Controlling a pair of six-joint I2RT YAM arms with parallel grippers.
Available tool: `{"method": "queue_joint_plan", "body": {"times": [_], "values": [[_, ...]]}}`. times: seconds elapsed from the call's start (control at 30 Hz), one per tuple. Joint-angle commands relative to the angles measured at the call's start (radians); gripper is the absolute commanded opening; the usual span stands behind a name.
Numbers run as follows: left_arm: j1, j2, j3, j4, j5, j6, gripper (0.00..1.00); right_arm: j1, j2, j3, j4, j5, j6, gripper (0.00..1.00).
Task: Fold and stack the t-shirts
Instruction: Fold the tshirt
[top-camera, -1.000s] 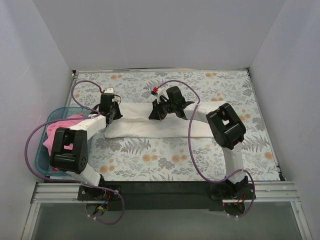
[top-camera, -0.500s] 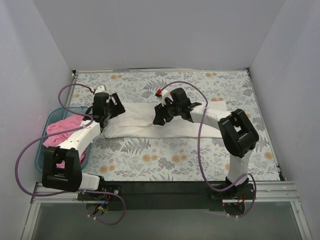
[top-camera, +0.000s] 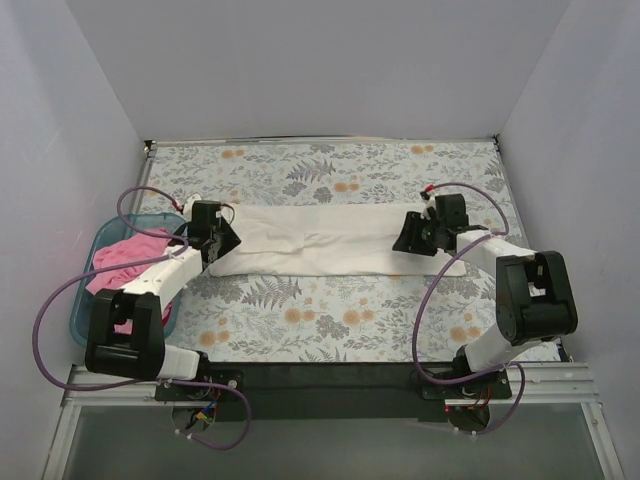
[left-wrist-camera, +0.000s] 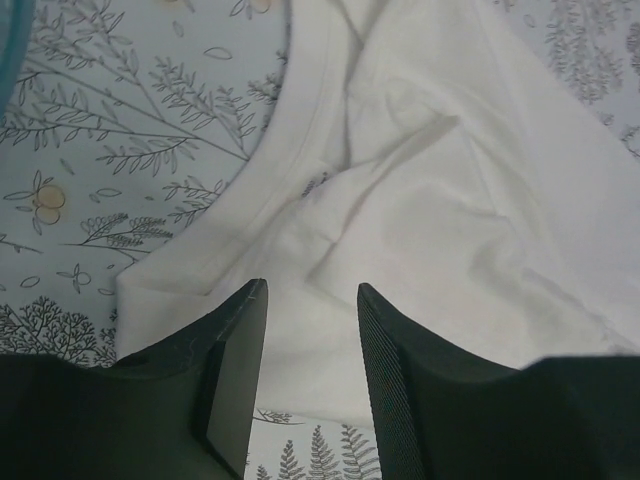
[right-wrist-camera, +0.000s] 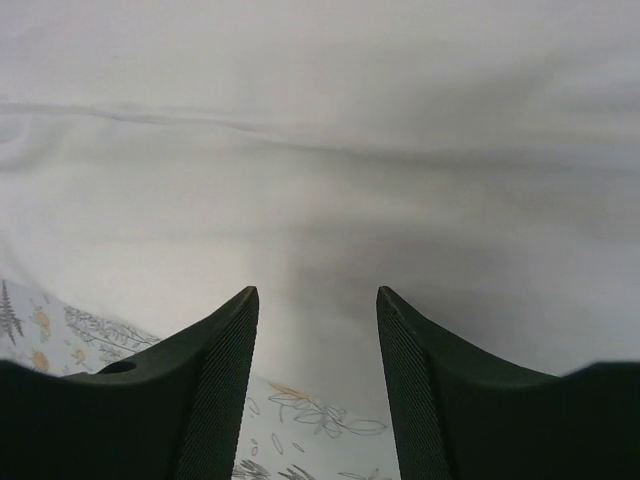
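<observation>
The white t-shirt (top-camera: 320, 240) lies folded into a long band across the middle of the floral table. My left gripper (top-camera: 222, 240) is at its left end, open, just above the collar end of the shirt (left-wrist-camera: 400, 180); nothing is held between the fingers (left-wrist-camera: 240, 360). My right gripper (top-camera: 405, 238) is at the shirt's right part, open, low over the smooth white cloth (right-wrist-camera: 320, 150). The pink t-shirt (top-camera: 125, 258) lies bunched in the teal basket at the left.
The teal plastic basket (top-camera: 83, 310) stands at the table's left edge beside the left arm. The floral tablecloth (top-camera: 330, 310) shows in front of and behind the shirt. Purple cables loop off both arms. White walls close in three sides.
My right gripper has moved from the shirt's middle to its right end, and the band is about as long as before. My left gripper has shifted slightly left and nearer at the left end.
</observation>
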Motion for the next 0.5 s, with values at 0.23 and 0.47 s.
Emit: {"method": "queue_joint_plan", "body": {"times": [0.23,0.47], "values": [[0.089,0.087,-0.07,-0.122,-0.068,-0.218,0.37,-0.219,-0.123,-0.191,-0.033,0.139,0.072,0.55],[0.135,0.165,-0.04,-0.122,-0.053,-0.248,0.36,-0.33,-0.201,-0.266,-0.097,0.183,0.079,0.56]]}}
